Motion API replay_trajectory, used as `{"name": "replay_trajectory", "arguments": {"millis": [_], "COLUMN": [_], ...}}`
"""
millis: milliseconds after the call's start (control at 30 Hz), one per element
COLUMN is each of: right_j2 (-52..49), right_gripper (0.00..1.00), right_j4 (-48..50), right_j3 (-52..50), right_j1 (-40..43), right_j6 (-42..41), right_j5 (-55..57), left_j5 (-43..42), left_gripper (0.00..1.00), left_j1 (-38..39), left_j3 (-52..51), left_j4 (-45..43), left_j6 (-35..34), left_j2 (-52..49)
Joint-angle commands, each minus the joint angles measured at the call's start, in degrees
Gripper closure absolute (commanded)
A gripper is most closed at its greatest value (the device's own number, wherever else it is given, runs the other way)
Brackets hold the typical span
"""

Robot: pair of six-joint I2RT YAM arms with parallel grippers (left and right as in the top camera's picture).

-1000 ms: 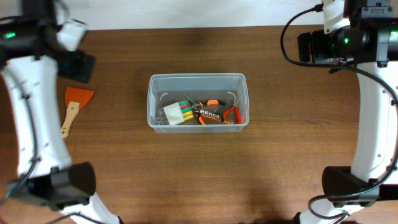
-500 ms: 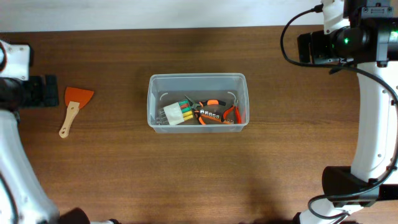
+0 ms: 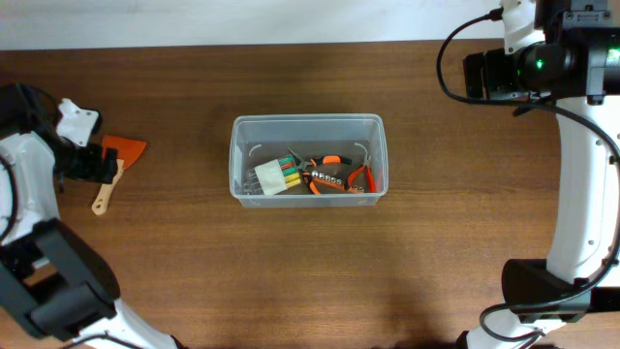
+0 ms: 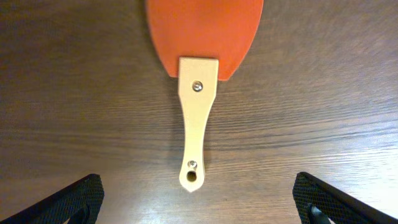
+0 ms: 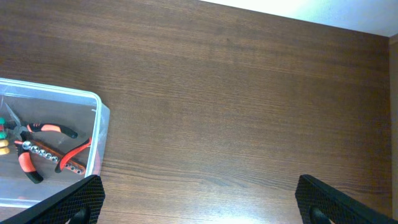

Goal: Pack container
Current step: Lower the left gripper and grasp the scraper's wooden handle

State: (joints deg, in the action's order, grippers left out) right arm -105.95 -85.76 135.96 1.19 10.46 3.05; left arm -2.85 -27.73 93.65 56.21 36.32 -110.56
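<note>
The clear plastic container (image 3: 308, 158) sits mid-table and holds orange-handled pliers (image 3: 334, 174), a bit rack and a white block with coloured tips (image 3: 276, 175). Its corner also shows in the right wrist view (image 5: 93, 124). An orange scraper with a wooden handle (image 3: 114, 167) lies on the table to the left. My left gripper (image 4: 196, 205) is open just above it, the handle's end (image 4: 193, 174) lying below the fingers. My right gripper (image 5: 199, 202) is open and empty, high at the back right over bare wood.
The dark wooden table (image 3: 310, 271) ends at a white wall along the far edge. The right arm's base (image 3: 542, 291) stands at the front right, the left arm's base (image 3: 58, 291) at the front left.
My left arm has swung down from the far left towards the scraper, its gripper now over the handle. The right arm, the container and the scraper have not moved.
</note>
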Motion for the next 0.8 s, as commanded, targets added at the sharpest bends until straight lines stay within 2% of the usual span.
{"name": "replay_trajectory", "arguments": {"millis": [0,767], "right_j2": [-0.2,-0.2], "right_gripper": [0.01,0.01], "right_j4": [-0.3,-1.0], "right_j3": [0.2,0.2], "right_j1": [0.4,0.4], "right_j6": [-0.5,-0.5], "right_j5": [0.7,0.7], "left_j5": [0.9,4.2], "left_gripper": [0.01,0.01], "left_j1": [-0.2,-0.2], "left_j3": [-0.1,-0.1], "left_j4": [-0.5,-1.6], "left_j6": [4.3,3.8], "left_j2": [-5.2,-16.0]}}
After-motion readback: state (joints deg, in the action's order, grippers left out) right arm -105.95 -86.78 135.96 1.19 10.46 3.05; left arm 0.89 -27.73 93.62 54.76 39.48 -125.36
